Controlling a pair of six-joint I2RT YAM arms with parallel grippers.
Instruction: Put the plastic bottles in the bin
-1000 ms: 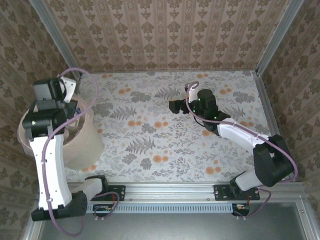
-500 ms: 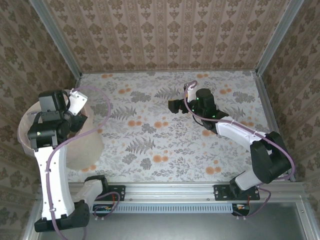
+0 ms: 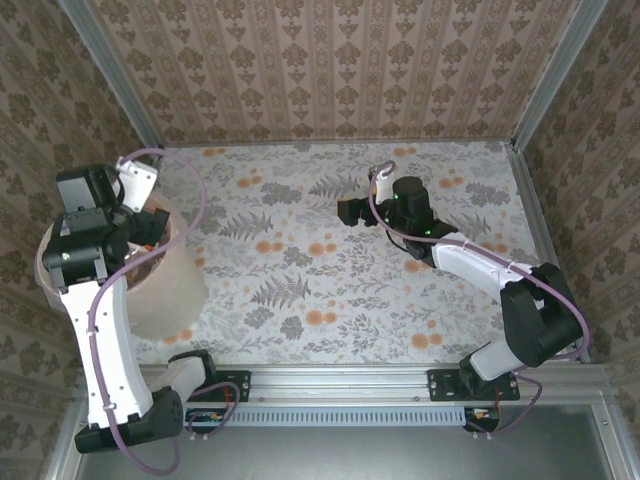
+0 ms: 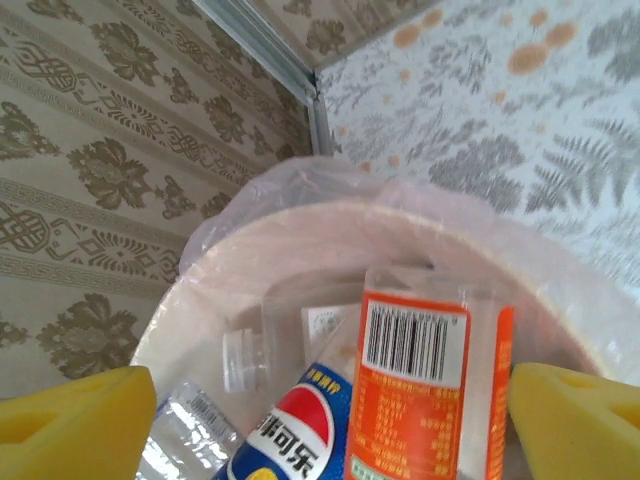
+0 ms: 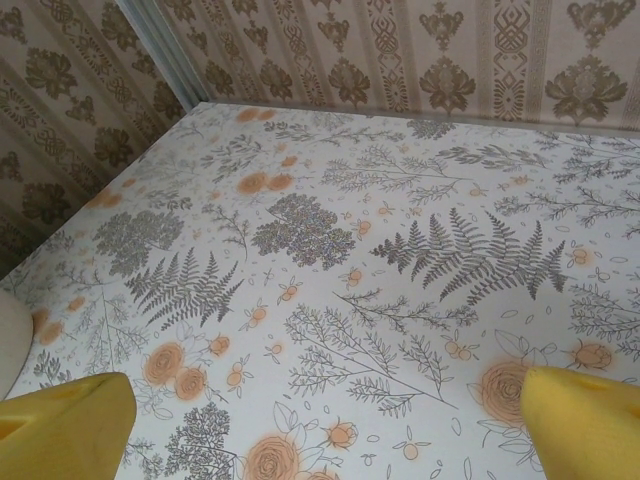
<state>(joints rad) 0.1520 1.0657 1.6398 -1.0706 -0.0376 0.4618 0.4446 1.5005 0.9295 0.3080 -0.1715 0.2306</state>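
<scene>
My left gripper (image 4: 326,422) hangs right over the bin (image 3: 172,292) at 9 o'clock, yellow pads spread wide and pinching nothing, which I guess is why the orange-label bottle (image 4: 415,385) lies loose inside beside the blue Pepsi bottle (image 4: 288,438), while my right gripper (image 5: 330,425), equally spread, waits empty over the table (image 5: 400,250) around 1 o'clock.

The pale pink round bin (image 3: 168,290), lined with a clear bag, stands upright at the left edge of the surface (image 3: 400,300). Plastic bottles (image 4: 250,355) lie inside, among them an orange-labelled bottle (image 4: 425,400) and a blue-labelled bottle (image 4: 285,440).
</scene>
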